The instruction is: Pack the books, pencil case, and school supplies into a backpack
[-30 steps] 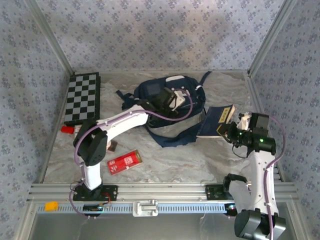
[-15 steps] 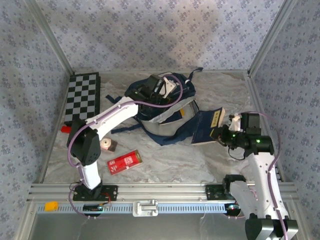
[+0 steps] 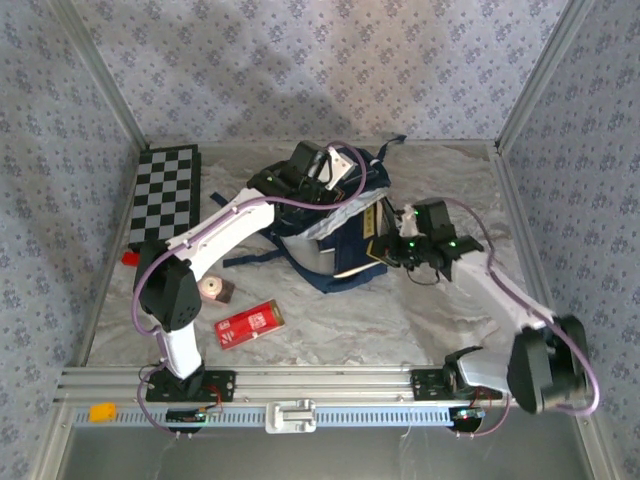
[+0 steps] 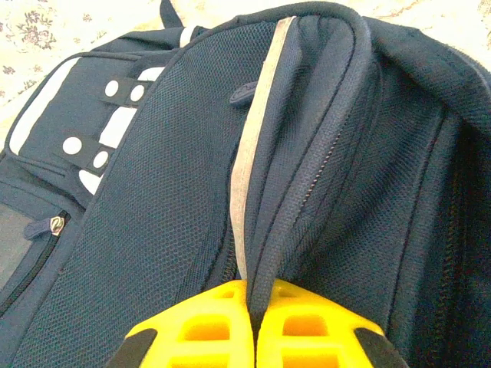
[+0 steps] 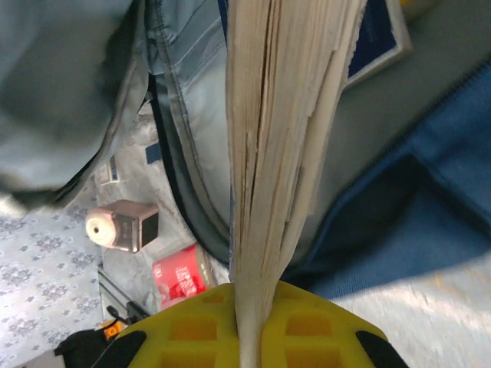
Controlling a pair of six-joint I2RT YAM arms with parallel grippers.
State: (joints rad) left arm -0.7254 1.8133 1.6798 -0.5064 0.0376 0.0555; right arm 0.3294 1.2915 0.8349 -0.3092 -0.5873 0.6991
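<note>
nearest the arm bases, the pencil case (image 3: 250,324) lay flat on the marbled table (image 3: 400,330), red with white print, well apart from both grippers. just beyond it to the left sat a small brown-and-silver block (image 3: 216,290); the right wrist camera caught this block (image 5: 123,226) and the pencil case (image 5: 180,276) past the bag's rim.

further in, the right gripper (image 3: 385,245) was clamped tight on the books (image 3: 372,222) — its yellow fingers (image 5: 184,330) pinched a thick sheaf of page edges (image 5: 284,115), stood on edge at the open mouth of the backpack (image 3: 335,272), on its right side. how many of the books were in that grip could not be told.

the backpack lay mid-table, its pale lining showing. the left gripper (image 3: 330,183) was closed on the bag's upper rim: in its own camera the yellow fingers (image 4: 307,330) met around a fold of navy mesh and grey-white trim (image 4: 253,153), holding that edge up.

far left — against the wall — lay a black-and-white chequered board (image 3: 165,195), with a tiny red block (image 3: 133,258) at its near corner.
</note>
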